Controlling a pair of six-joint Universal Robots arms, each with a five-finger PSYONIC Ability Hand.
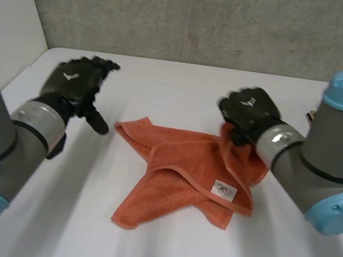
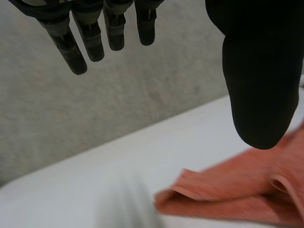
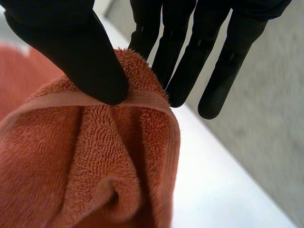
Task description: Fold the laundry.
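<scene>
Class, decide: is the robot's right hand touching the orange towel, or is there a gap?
Touching. In the right wrist view, the right hand pinches the towel at its hemmed edge, thumb pressed against the cloth.

white table [image 1: 184, 85], grey concrete wall [image 1: 193, 16]

1. table [image 1: 160, 255]: white, plain top, running under the left hand [image 1: 75, 86] and the right hand [image 1: 247, 110] and out past both.
2. concrete wall [image 1: 206, 18]: grey, mottled, upright, beyond the fingertips of both hands; meets the table's far edge.
3. white panel [image 1: 9, 10]: smooth, on the left hand's outer side, joins the concrete wall in a corner.
4. small dark thing [image 1: 312, 116]: on the table at the right hand's outer side, mostly hidden by the arm; can't ID.
</scene>
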